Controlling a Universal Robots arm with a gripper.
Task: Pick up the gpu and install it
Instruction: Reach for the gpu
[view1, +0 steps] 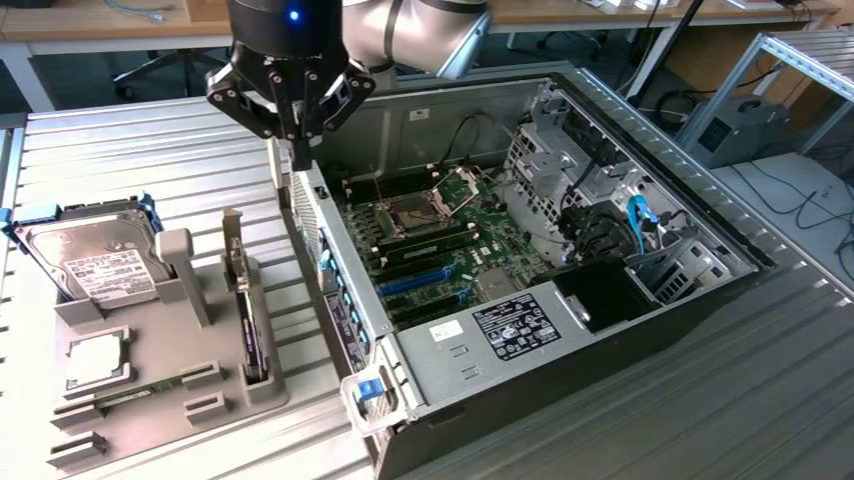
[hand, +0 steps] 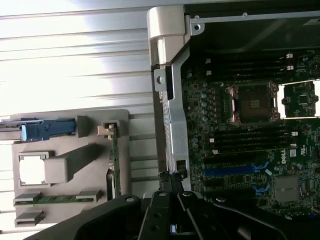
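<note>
**Component.** The gpu (view1: 246, 320) (hand: 114, 160) is a thin flat card standing on its long edge in a slot of the grey holder (view1: 167, 345) (hand: 65, 145). In the exterior view the card presents a dark, narrow profile. A pale metal bracket sits at the end nearer the claw. In the wrist view only its edge shows, as a slim greenish-brown strip with the bracket tab at one end. The card is upright, seated in the holder, and not in the computer.

**Claw.** The claw (view1: 303, 160) (hand: 172, 176) is clenched, with its fingers drawn together and nothing between them. It points downward. Its tips hang just over the upper rim of the computer case (view1: 694, 300) wall that faces the holder. The gpu lies apart from the claw, toward the exterior view's left and lower in that picture. Claw and card are not in contact.

**Holder contents.** Beyond the gpu, farther from the claw:
- a hard drive (view1: 96, 262) with a white label, propped at a tilt
- a square processor chip (view1: 94, 360) (hand: 32, 169)
- a narrow green memory stick (view1: 147, 386) (hand: 55, 199)

**Computer.** On the claw's other side, the case lies open on the ribbed metal bench (view1: 147, 150) (hand: 75, 60). The motherboard (view1: 461, 250) (hand: 200, 100) is exposed, showing an open processor socket (view1: 407, 212) (hand: 250, 102) and blue expansion slots (view1: 414, 282) (hand: 235, 170). The slots carry no card.
</note>
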